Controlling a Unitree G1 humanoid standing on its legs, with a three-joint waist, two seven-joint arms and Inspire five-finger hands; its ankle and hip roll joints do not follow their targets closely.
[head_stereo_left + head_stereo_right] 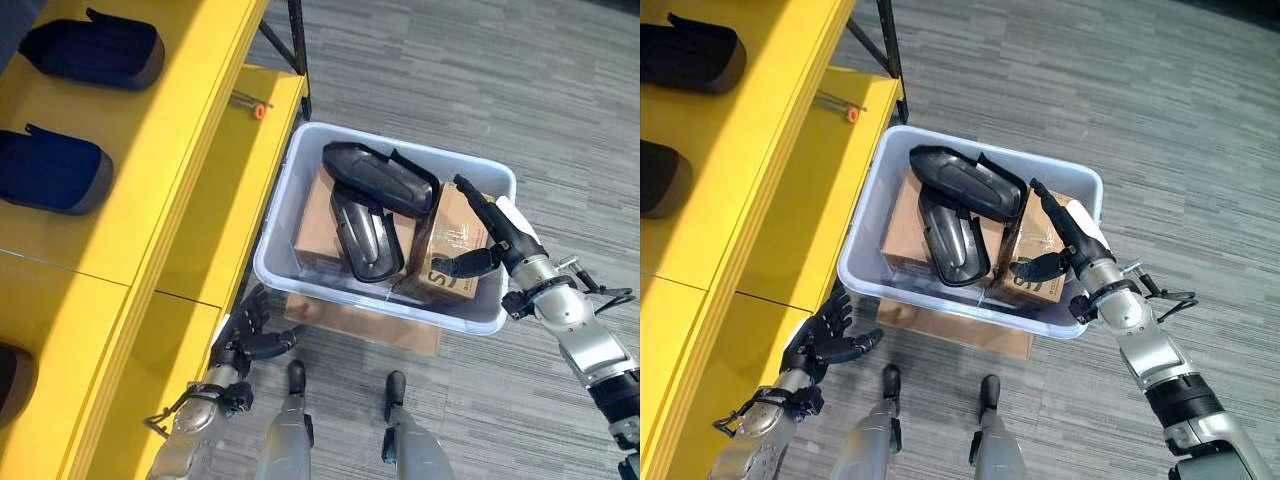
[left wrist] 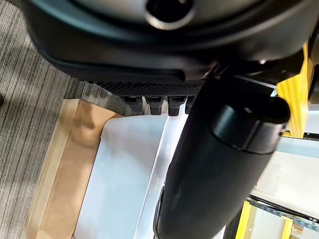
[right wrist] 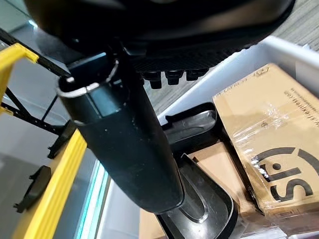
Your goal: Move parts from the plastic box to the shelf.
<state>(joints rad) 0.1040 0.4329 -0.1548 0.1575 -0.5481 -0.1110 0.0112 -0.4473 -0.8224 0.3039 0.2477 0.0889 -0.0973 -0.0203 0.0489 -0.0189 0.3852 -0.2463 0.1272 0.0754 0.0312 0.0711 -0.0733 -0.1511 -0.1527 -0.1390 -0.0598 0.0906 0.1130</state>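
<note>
A pale plastic box [image 1: 277, 268] stands on the floor beside the yellow shelf [image 1: 170, 150]. Inside it two black moulded parts [image 1: 378, 178] [image 1: 362, 238] lie on cardboard boxes [image 1: 455, 240]. My right hand [image 1: 495, 235] is over the box's right end, fingers straight and thumb spread above a cardboard box, holding nothing. Low by the shelf's front edge, my left hand [image 1: 247, 335] hangs with relaxed fingers, short of the plastic box's near corner. Dark parts [image 1: 92, 48] [image 1: 52, 172] rest on the shelf's upper level.
A flat cardboard sheet [image 1: 360, 325] lies under the plastic box. An orange-tipped tool [image 1: 252, 105] sits on the shelf's lower level near a black upright post [image 1: 298, 45]. Grey carpet [image 1: 480, 80] stretches to the right and behind.
</note>
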